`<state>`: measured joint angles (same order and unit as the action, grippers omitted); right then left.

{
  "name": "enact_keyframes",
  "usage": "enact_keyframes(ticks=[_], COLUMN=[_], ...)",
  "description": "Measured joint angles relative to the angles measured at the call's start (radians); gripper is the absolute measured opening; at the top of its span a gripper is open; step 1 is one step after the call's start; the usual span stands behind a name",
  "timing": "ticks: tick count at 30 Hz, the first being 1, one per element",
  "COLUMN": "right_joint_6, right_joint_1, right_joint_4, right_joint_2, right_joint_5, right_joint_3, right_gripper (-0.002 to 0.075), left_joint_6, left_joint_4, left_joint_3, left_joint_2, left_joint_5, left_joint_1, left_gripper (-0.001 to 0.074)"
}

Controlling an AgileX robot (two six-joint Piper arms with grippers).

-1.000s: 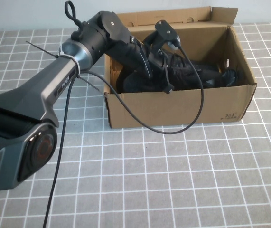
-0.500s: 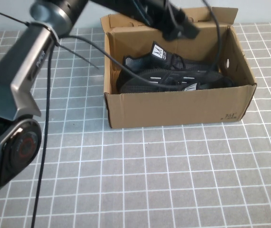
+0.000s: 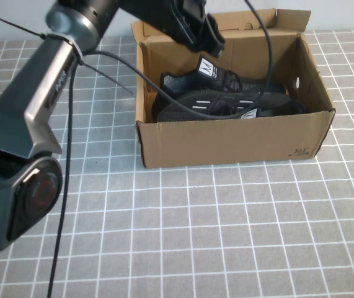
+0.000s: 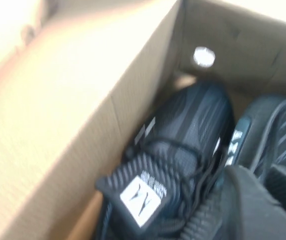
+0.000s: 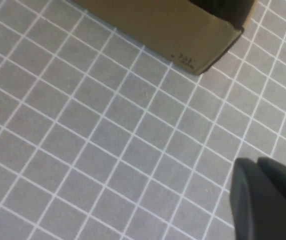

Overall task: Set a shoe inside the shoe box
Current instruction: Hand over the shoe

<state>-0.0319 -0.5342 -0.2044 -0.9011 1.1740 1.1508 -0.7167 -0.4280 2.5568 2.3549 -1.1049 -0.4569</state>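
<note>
The brown cardboard shoe box (image 3: 226, 143) stands open at the back of the table. The shoe (image 3: 226, 81), a black knit sneaker with a white tongue label, lies inside along the back wall. Its twin (image 3: 226, 105) lies in front of it. My left gripper (image 3: 212, 38) hangs above the box's back left part, nearly shut and empty. In the left wrist view it (image 4: 273, 195) is over the twin, with the shoe beside it. My right gripper (image 5: 270, 200) is shut and empty above the tiled table, off the box's front corner (image 5: 173, 30); it is out of the high view.
The box's lid flap (image 3: 226, 22) stands up at the back. A round hole (image 4: 203, 56) is in the right side wall. The left arm's cable (image 3: 164, 93) droops over the box's left wall. Grey tiled table (image 3: 226, 236) lies in front of the box.
My left gripper has risen out of the box, where it was low over the shoes, and moved back and left. Both shoes now lie uncovered in the box.
</note>
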Motion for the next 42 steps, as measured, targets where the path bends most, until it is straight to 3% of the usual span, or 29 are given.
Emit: enact_keyframes(ticks=[5,7,10,13,17,22,30,35,42], right_joint_6=[0.032,0.077,0.133,0.163,0.185,0.267,0.333,0.335,0.335], right_joint_1=[0.0,0.0,0.0,0.0,0.0,0.0,0.0,0.004,0.05], right_joint_4=[0.031,0.035,0.044,0.049,0.049,0.05,0.065,0.079,0.158], right_joint_2=[-0.006,-0.024,-0.08,-0.176,-0.34,-0.527,-0.831,-0.976,-1.081], right_joint_5=[-0.096,-0.144,-0.202,-0.209,-0.213,-0.209,-0.062,0.034,0.062], right_joint_3=[0.0,0.0,0.004,0.043,0.147,0.321,0.635,0.76,0.778], right_gripper=[-0.0016,-0.0015,0.0007,0.0086,0.0237,0.032,0.0332,0.0333,0.0333], left_joint_6=[0.007,0.007,0.019,0.06,0.119,0.137,0.158,0.179,0.188], left_joint_4=[0.02,0.02,0.02,0.02,0.035,0.088,0.256,0.293,0.265], left_joint_3=[-0.016,-0.016,-0.016,-0.016,-0.016,-0.017,-0.017,-0.017,-0.017], left_joint_2=[0.016,0.016,0.01,0.003,-0.008,-0.049,-0.114,-0.132,-0.132], left_joint_5=[0.004,0.006,-0.003,-0.03,-0.081,-0.14,-0.15,-0.153,-0.155], left_joint_1=[0.0,0.004,0.018,0.036,0.058,0.063,0.067,0.085,0.152], left_gripper=[0.0046,0.0102,0.0244,0.0369,0.0411,0.0334,0.0053,0.0006,-0.0001])
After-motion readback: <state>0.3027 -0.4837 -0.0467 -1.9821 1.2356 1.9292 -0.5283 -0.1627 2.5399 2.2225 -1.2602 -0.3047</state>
